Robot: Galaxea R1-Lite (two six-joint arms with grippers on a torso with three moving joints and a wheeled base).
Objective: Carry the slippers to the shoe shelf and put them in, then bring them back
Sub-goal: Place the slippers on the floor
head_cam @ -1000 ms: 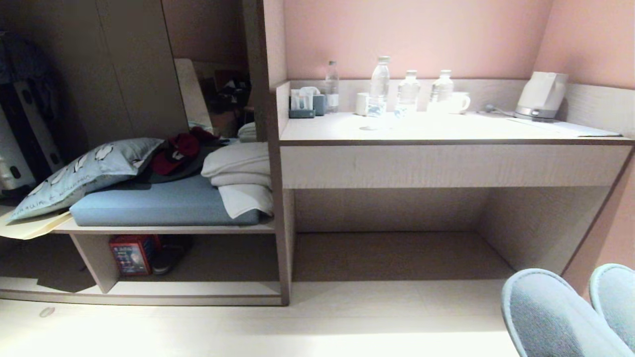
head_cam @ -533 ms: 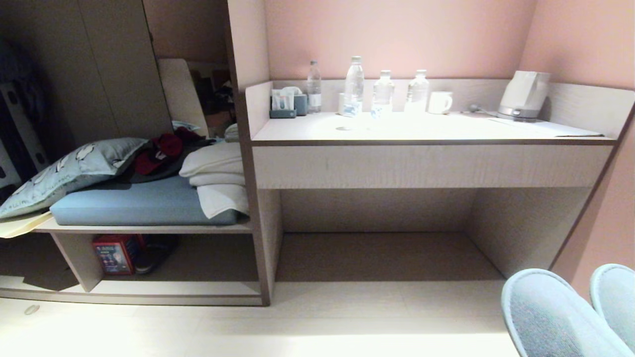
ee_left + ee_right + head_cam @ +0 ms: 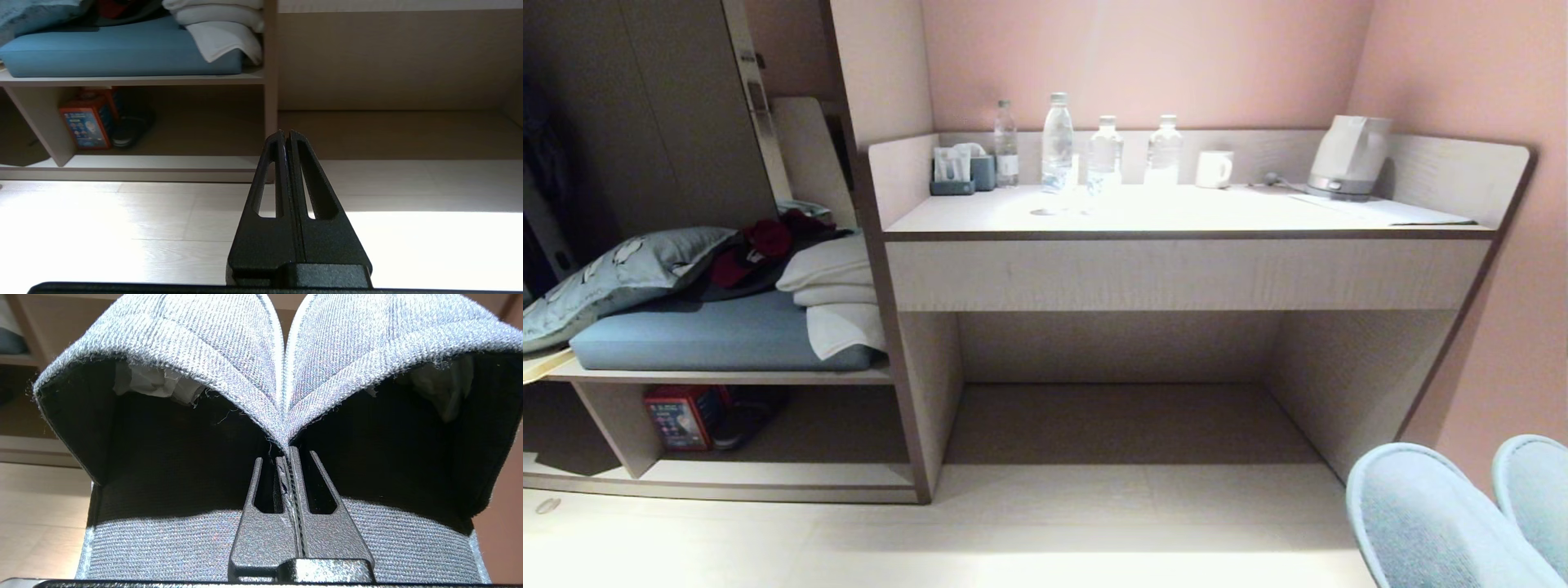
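Both slippers point(image 3: 282, 375) are hanging soft and light; your right pincer point(image 3: 291, 457) is pinching their inner edges together, so they're flopping. Left pincer point(image 3: 286, 134) is sitting closed, empty.

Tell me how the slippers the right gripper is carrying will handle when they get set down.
Probably soft and floppy: the slippers are woven fabric, and the right gripper pinches both inner edges together with ease. Likely light, since that one pinch carries the pair. The paper stuffing may keep the toes rounded.
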